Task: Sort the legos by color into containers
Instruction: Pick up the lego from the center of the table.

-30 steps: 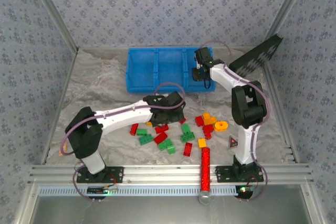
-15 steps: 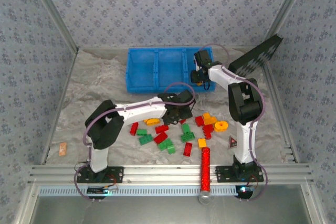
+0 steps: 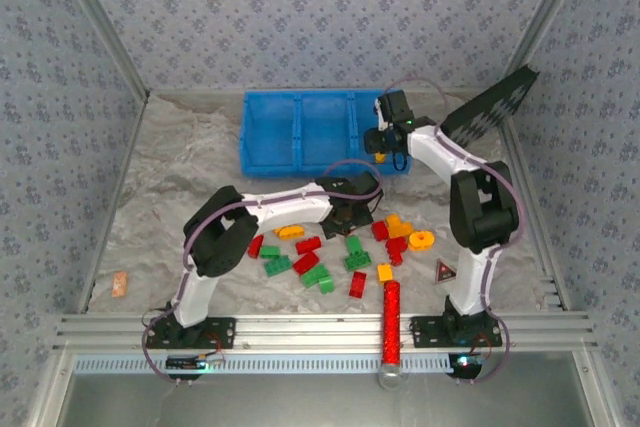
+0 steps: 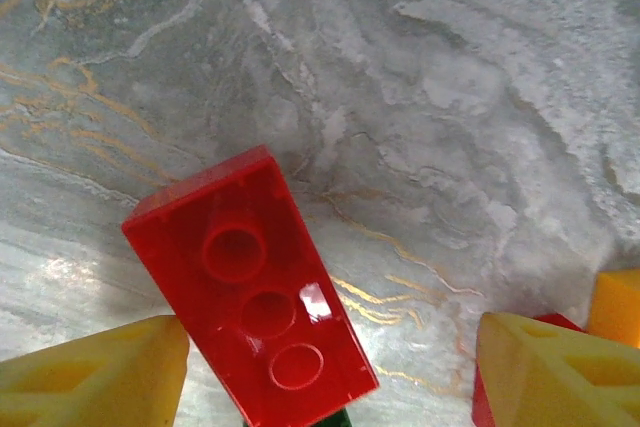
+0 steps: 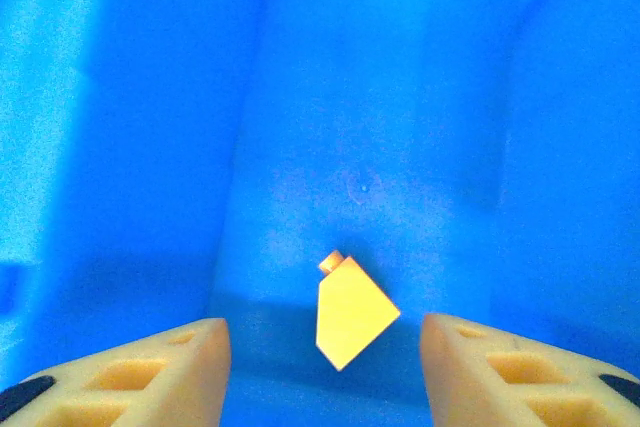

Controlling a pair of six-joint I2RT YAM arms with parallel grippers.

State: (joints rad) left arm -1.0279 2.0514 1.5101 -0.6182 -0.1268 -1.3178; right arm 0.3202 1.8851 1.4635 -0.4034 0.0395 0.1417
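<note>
Left gripper [image 4: 330, 337] open round the red brick [image 4: 250, 297], off-center, so I'd shift before squeezing; right gripper [image 5: 322, 330] open, empty, over the bin [image 5: 150, 147].

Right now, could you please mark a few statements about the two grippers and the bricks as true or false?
1. The right gripper is over the right-hand compartment of the blue bin. True.
2. The right gripper clamps an orange brick. False: the jaws stand apart and the brick is free inside the compartment.
3. A red brick lies on the table between the open jaws of the left gripper. True.
4. The red glittery cylinder stands in the bin. False: it lies at the table's near edge.
</note>
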